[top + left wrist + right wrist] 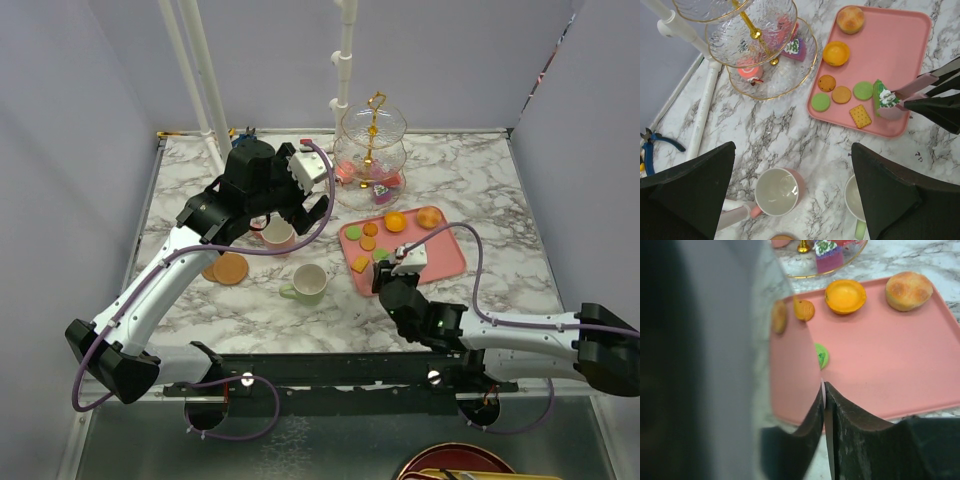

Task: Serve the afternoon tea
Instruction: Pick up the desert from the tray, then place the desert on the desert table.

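There was the marble table (500,180), and at its far edge we saw the stand (371,150): three clear glass tiers with gold rims on a gold stem. Just in front of it, near but apart, lay the flat pink tray (445,265).

The left hand (792,147) hovered above the mugs with its jaws spread wide. The right hand (900,99) was closed narrow on the green-and-white cake slice (883,96). That slice stood by the tray's near-left corner, just beside the yellow cracker (860,115).

The pink mug (277,236) sat upright, partly under the left arm. The pale-green mug (308,283) sat upright nearer us. The brown coaster (229,268) lay to their left with neither mug on it.

From the left wrist we could see the lowest tier carrying a pink cake (750,72) and a purple slice (794,47). From above, the glass only smeared them. In the right wrist's own view the jaws met on a pale sliver and a grey blur filled the left side. We could not make out the slice there. The bun (909,290) and orange tart (845,296) showed sharply at the tray's far end.

Bare marble ran between the tray and the mugs, and from the tray to the table's right edge. Blue pliers (652,145) lay by the far-left edge.
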`<state>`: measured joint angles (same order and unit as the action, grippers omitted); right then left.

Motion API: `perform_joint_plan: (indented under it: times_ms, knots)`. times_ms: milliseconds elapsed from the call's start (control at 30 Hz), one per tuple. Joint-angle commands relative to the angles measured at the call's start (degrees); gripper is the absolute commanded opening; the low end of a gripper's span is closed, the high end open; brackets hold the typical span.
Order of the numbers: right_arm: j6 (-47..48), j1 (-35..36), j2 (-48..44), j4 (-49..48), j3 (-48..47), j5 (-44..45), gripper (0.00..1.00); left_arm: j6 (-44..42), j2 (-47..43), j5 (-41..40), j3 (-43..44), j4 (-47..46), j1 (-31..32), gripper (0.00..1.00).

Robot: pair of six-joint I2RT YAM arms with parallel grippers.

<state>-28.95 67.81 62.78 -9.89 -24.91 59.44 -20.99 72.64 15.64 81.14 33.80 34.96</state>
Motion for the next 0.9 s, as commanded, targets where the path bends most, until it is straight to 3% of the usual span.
perform_joint_plan:
  times_ms: [0, 233, 467, 867]
  knots:
    - [5.1, 0.3, -4.5, -4.8, 0.6, 3.8, 0.38, 0.2, -1.1, 1.5, 0.0, -0.6, 0.0, 0.99]
    - [20.1, -4.4, -10.3, -16.3, -0.3, -2.0, 0.37, 0.5, -0.7, 1.6, 0.3, -0.8, 0.0, 0.99]
    - [21.4, -18.2, -5.4, -16.2, -9.8, -21.5, 0.36, 0.7, -0.5, -0.5, 0.7, -0.8, 0.0, 0.99]
    - [18.1, -21.8, 8.8, -16.2, -17.9, -32.1, 0.35, 0.5, -1.8, -1.5, 0.0, -0.7, 0.0, 0.99]
